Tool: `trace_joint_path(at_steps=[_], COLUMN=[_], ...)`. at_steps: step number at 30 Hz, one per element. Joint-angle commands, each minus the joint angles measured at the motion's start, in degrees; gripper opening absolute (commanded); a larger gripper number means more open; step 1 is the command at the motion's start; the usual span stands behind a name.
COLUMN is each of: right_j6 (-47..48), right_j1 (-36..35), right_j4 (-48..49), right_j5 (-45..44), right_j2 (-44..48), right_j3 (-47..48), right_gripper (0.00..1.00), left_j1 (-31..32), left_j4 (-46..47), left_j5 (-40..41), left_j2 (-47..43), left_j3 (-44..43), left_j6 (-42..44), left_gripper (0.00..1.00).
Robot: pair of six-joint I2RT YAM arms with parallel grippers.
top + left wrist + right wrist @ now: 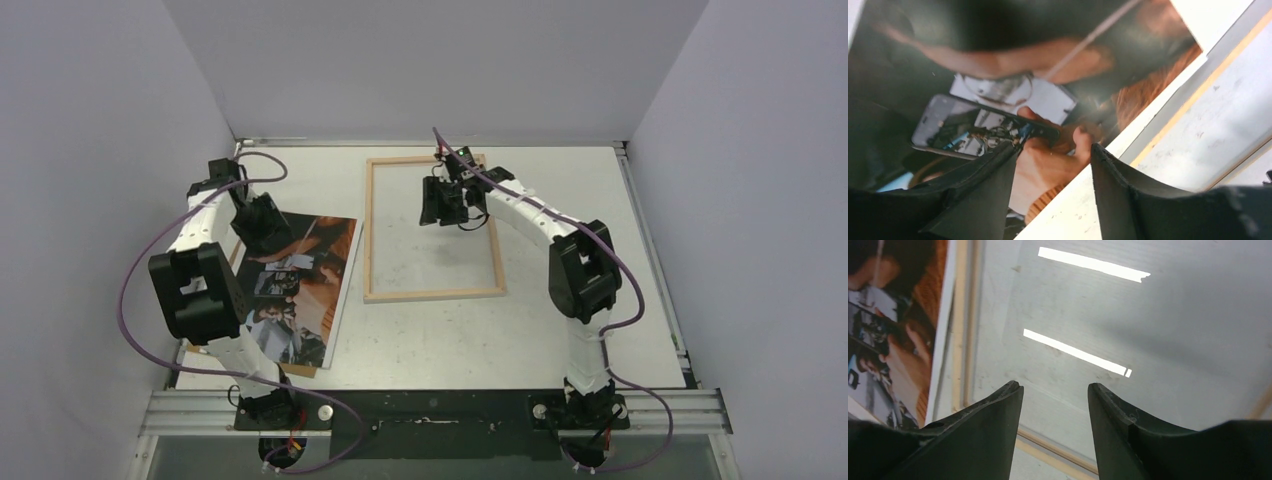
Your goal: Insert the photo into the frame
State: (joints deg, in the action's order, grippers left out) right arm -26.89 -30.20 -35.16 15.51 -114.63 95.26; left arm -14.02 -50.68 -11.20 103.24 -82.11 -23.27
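The photo [300, 290] lies face up at the left of the table and fills the left wrist view [998, 75]. The frame [371, 235] lies flat in the middle, pale wood side up, its clear pane [1128, 315] reflecting two light strips. My left gripper [262, 228] is open and empty, low over the photo's far part; its fingers are over the printed picture. My right gripper [441, 205] is open and empty, hovering over the pane inside the frame's far right part [1054, 385]. The frame's left rail [960, 330] and the photo [893, 340] show at the left of the right wrist view.
A brown backing board [303, 370] lies under the photo and sticks out at its near edge. Grey walls close the table at the left, back and right. A metal rail [450, 408] with both arm bases runs along the near edge.
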Motion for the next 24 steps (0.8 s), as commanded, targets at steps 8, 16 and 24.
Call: trace_joint_path(at_steps=[8, 16, 24], right_j6=[-3.45, -15.26, -41.13], right_j1=[-9.74, -15.62, -23.69], right_j4=[5.85, 11.10, 22.16], right_j5=[4.69, 3.06, -0.21], right_j2=[-9.04, -8.72, -4.38], right_j3=[13.14, 7.64, -8.77], right_gripper=[0.54, 0.56, 0.60], left_j1=[0.83, 1.10, 1.63], left_j4=[7.04, 5.20, 5.28], left_j5=[-6.41, -5.21, -4.03], left_j2=[-12.66, -17.48, -24.91], left_j3=[17.33, 22.73, 27.78], left_j6=[-5.57, -6.53, -6.97], left_gripper=[0.37, 0.34, 0.33])
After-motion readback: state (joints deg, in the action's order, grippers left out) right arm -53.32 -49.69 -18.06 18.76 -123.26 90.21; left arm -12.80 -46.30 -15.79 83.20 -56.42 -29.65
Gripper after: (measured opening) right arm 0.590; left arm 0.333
